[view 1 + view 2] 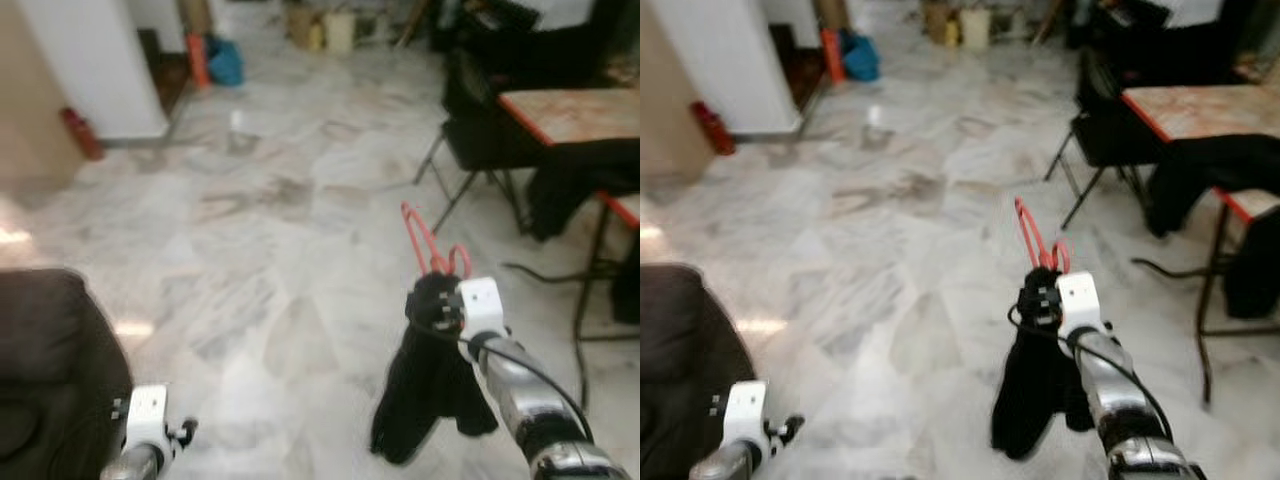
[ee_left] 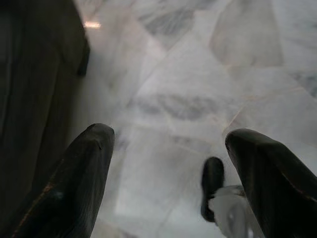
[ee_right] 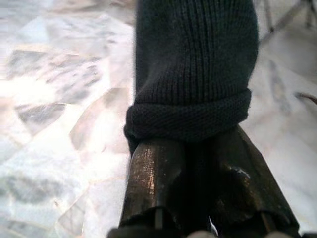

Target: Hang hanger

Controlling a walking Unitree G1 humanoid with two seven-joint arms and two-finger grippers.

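So your right gripper is clamped on the red hanger with its dark garment, carried over open floor; hanging remains. Your left gripper, fingers spread, idles near left.

Quick count: 1 red hanger, poking up just past the right gripper, whose jaws are clamped together. 1 dark knit garment draped at those jaws, hanging below. 2 grippers total; left gripper w/ jaws spread. 1 table, well beyond right jaws. 1 folding chair beside it.
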